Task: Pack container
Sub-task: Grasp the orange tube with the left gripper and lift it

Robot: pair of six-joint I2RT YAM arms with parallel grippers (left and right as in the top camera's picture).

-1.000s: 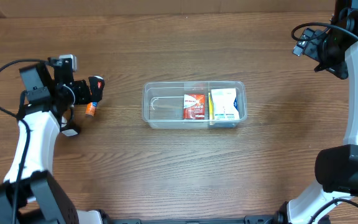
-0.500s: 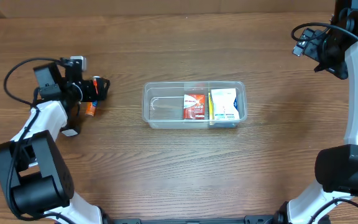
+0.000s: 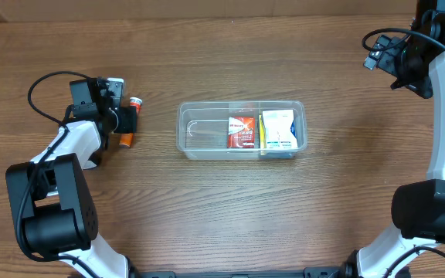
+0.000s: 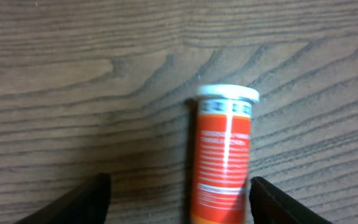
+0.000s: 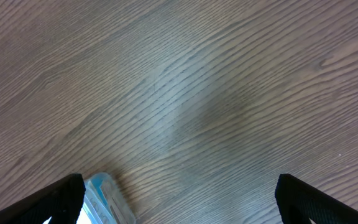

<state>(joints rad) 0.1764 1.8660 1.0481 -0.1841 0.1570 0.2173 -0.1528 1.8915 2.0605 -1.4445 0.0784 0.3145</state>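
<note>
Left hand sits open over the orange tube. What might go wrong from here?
The tube lies off-centre in the left hand, close to one finger; closing may nudge it into a roll. The container holds two boxes at one end, so a drop there may not sit flat.

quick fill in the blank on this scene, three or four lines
The orange tube has a ___ cap. It lies ___ the container, on the table. In the container, beside the white box, sits a second box, coloured ___. The left gripper has its jaws ___ on either side of the tube.
Missing words: white; outside; red; open.
</note>
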